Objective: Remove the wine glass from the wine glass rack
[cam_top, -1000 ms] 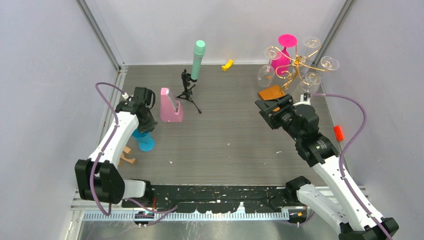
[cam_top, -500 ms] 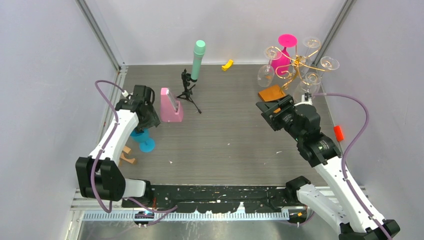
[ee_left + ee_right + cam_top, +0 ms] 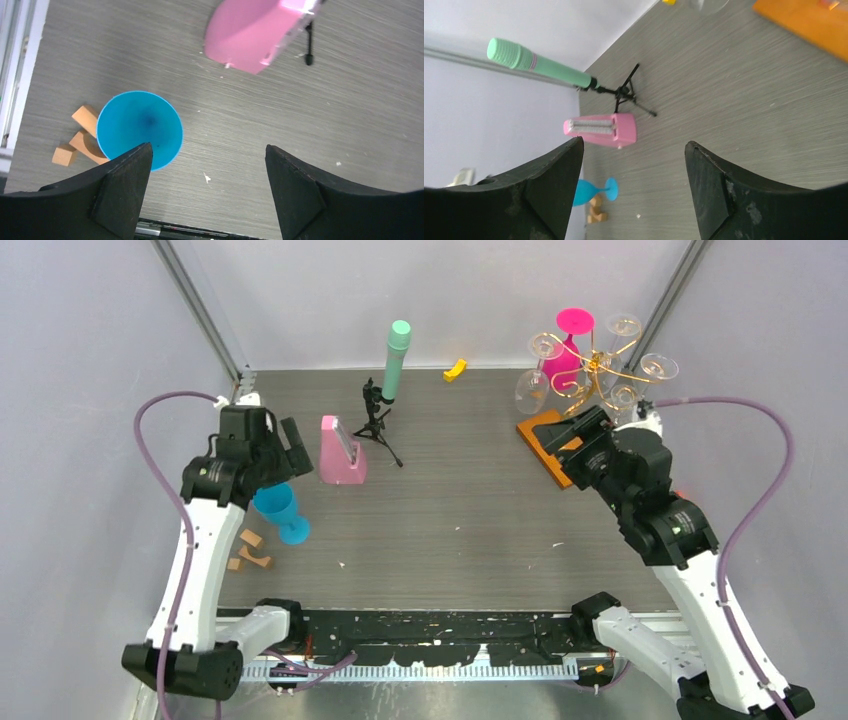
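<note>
**Ahead of right gripper (image 3: 634, 142): wine glass rack (image 3: 597, 362), glasses hanging**

I'm holding both jaws spread wide, gripping nothing. Rack is standing just beyond my right gripper, clear wine glasses (image 3: 530, 390) hanging from its arms. Below my left gripper (image 3: 207, 150), a blue wine glass (image 3: 139, 129) is standing upright on the table (image 3: 325, 110), wood blocks (image 3: 82, 137) beside it.
</note>
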Robot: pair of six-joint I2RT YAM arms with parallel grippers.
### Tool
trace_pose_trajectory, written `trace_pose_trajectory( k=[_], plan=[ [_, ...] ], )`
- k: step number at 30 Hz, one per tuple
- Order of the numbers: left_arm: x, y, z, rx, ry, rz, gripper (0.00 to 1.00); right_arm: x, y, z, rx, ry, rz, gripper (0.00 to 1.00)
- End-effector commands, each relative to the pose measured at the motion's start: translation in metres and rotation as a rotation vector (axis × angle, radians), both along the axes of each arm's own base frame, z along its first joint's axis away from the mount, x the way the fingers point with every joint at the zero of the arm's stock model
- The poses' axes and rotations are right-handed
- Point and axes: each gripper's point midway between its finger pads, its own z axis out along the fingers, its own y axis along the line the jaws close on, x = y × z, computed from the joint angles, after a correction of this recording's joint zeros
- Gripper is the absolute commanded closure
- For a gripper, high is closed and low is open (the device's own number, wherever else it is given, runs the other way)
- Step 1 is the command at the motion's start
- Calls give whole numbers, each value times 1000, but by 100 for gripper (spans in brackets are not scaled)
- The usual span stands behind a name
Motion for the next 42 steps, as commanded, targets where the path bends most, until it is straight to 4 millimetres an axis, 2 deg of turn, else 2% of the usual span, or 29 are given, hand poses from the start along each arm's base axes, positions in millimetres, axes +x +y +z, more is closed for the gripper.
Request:
trace_pose_trajectory(
  k=[1,2,3,4,7,9,13,17,18,19,23,27,28,29,30,35,39,42],
  plan=[
    [-14,-22,31,-54,-97,-180,13,-8,-54,24,-233,-39,-176,19],
    [-16,-29,36,-79,-118,-217,12,-9,-67,22,-280,-19,-231,18],
    [-17,-36,40,-100,-138,-254,11,-12,-75,32,-305,-34,-257,18],
    [-18,-43,42,-120,-155,-295,10,-14,-85,32,-339,-22,-303,17],
    [-23,-65,51,-187,-200,-415,1,-17,-103,46,-404,-39,-368,16],
    [-25,-77,55,-235,-220,-479,0,-19,-117,56,-443,-51,-431,14],
    [-29,-92,59,-294,-231,-547,0,-16,-128,76,-526,-49,-460,13],
    [-30,-95,60,-309,-234,-562,0,0,-132,88,-586,-22,-451,12],
    [-30,-95,60,-309,-235,-564,0,6,-140,90,-596,-8,-471,11],
    [-31,-95,60,-309,-235,-563,0,11,-136,89,-583,-4,-438,11],
    [-31,-94,57,-306,-225,-555,0,37,-165,76,-562,86,-461,11],
    [-30,-94,57,-311,-224,-551,0,53,-178,57,-487,139,-431,12],
    [-30,-95,57,-313,-223,-550,0,59,-173,56,-458,127,-390,13],
    [-30,-94,57,-314,-221,-548,0,61,-179,48,-432,142,-392,16],
    [-29,-94,57,-313,-221,-543,0,66,-171,48,-396,120,-340,18],
    [-27,-90,55,-303,-209,-511,0,72,-178,31,-267,128,-291,32],
    [-27,-90,54,-306,-203,-508,0,75,-177,25,-216,119,-268,36],
    [-28,-89,52,-307,-200,-505,0,77,-169,25,-171,101,-228,39]
  ],
)
